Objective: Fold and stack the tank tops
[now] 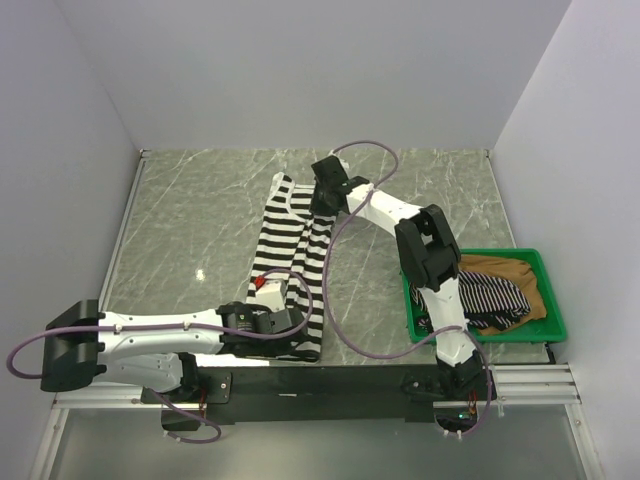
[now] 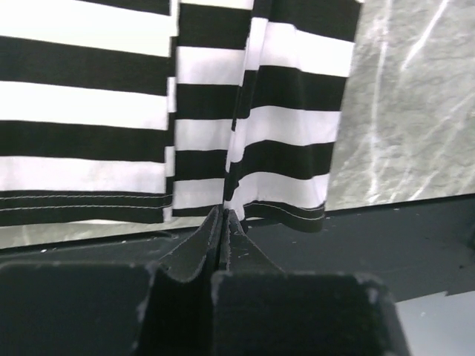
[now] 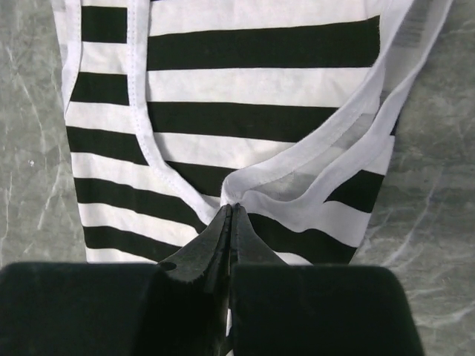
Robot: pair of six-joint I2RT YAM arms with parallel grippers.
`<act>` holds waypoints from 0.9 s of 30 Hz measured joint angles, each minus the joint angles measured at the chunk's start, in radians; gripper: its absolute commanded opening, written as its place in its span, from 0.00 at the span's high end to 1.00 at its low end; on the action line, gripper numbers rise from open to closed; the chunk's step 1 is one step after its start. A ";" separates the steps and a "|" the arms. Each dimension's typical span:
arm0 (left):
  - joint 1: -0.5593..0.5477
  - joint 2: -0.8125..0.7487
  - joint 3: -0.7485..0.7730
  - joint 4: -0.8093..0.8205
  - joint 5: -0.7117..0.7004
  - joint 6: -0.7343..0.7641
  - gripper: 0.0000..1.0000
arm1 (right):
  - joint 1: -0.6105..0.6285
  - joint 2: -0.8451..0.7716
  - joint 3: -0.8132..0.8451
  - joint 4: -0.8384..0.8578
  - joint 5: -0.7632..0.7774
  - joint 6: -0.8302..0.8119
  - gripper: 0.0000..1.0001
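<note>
the black-and-white striped tank top [image 1: 290, 250] lies stretched lengthwise down the middle of the table [image 1: 190, 220], from about 12 o'clock to 6 o'clock, with one long side doubled over the other. your left tool [image 2: 224, 215] is pressed together on the hem at the 6 o'clock end, right where the layers overlap. your right tool [image 3: 231, 209] is pressed together on the white edging by the neckline at the 12 o'clock end.

both bites look thin, only the tips on the cloth. the left one may hold just one layer of the hem. if so, lifting it would let the lower layer drop and open the lengthwise fold.

the right tool has only a strip of edging. a hard pull could slip it free or stretch the strap instead of carrying the body.

if you bring one end towards the other, move both arms evenly. pulling apart would drag the top crooked or tear a grip loose. sagging cloth could bunch under the fold.

the pinstriped top [image 1: 495, 297] and the tan-brown top [image 1: 500, 268] are heaped in the green tray [image 1: 553, 320] at 4 o'clock, close to the right arm, which could snag them.
</note>
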 measured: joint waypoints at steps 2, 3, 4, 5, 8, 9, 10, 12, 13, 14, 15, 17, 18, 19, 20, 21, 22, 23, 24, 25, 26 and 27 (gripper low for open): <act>0.000 -0.002 -0.004 -0.013 0.000 -0.008 0.99 | 0.005 0.018 0.027 -0.016 -0.003 0.000 1.00; 0.000 -0.002 -0.006 -0.019 0.000 -0.010 0.99 | 0.009 0.026 0.046 -0.020 -0.003 0.000 1.00; 0.000 -0.002 -0.007 -0.028 0.000 -0.014 1.00 | 0.013 0.032 0.061 -0.024 -0.003 0.000 1.00; 0.000 -0.002 -0.007 -0.034 0.000 -0.017 0.99 | 0.017 0.038 0.072 -0.028 -0.003 0.000 1.00; 0.000 -0.004 -0.007 -0.053 -0.001 -0.020 0.99 | 0.029 0.051 0.097 -0.030 -0.003 0.000 1.00; 0.000 -0.007 -0.008 -0.058 -0.001 -0.020 0.99 | 0.035 0.052 0.097 -0.031 -0.003 0.000 1.00; 0.000 -0.010 -0.009 -0.060 -0.001 -0.020 1.00 | 0.040 0.054 0.097 -0.031 -0.003 0.000 1.00; 0.000 -0.015 -0.011 -0.069 0.000 -0.020 0.99 | 0.045 0.062 0.104 -0.030 -0.003 0.000 1.00; 0.000 -0.015 -0.013 -0.071 0.000 -0.020 0.99 | 0.046 0.065 0.107 -0.031 -0.003 0.000 1.00; 0.000 -0.015 -0.016 -0.073 0.000 -0.020 0.99 | 0.046 0.066 0.107 -0.031 -0.003 0.000 1.00; 0.000 -0.015 -0.019 -0.075 0.000 -0.020 0.99 | 0.046 0.066 0.107 -0.031 -0.003 0.000 1.00; 0.000 -0.015 -0.023 -0.080 0.000 -0.020 0.99 | 0.046 0.067 0.107 -0.028 -0.008 0.000 1.00; 0.000 -0.015 -0.023 -0.081 0.000 -0.020 0.99 | 0.046 0.067 0.107 -0.026 -0.012 -0.001 1.00; 0.000 -0.015 -0.024 -0.082 0.000 -0.020 0.99 | 0.046 0.067 0.107 -0.022 -0.016 -0.001 1.00; 0.000 -0.015 -0.024 -0.082 0.000 -0.020 0.98 | 0.046 0.067 0.107 -0.018 -0.022 -0.002 0.99; 0.000 -0.015 -0.024 -0.083 0.000 -0.020 0.93 | 0.046 0.067 0.107 -0.013 -0.026 -0.005 0.96; 0.000 -0.015 -0.024 -0.084 0.000 -0.019 0.86 | 0.046 0.067 0.107 -0.007 -0.030 -0.005 0.89; 0.000 -0.015 -0.024 -0.086 -0.001 -0.020 0.80 | 0.047 0.067 0.107 0.000 -0.036 -0.007 0.83; 0.000 -0.015 -0.024 -0.090 0.000 -0.019 0.73 | 0.047 0.067 0.106 0.007 -0.041 -0.011 0.77; 0.000 -0.015 -0.024 -0.096 0.001 -0.017 0.65 | 0.047 0.067 0.106 0.017 -0.045 -0.018 0.69; -0.001 -0.015 -0.024 -0.103 0.001 -0.016 0.61 | 0.047 0.067 0.106 0.026 -0.048 -0.024 0.66; -0.001 -0.016 -0.023 -0.110 0.001 -0.018 0.58 | 0.047 0.066 0.106 0.035 -0.051 -0.030 0.63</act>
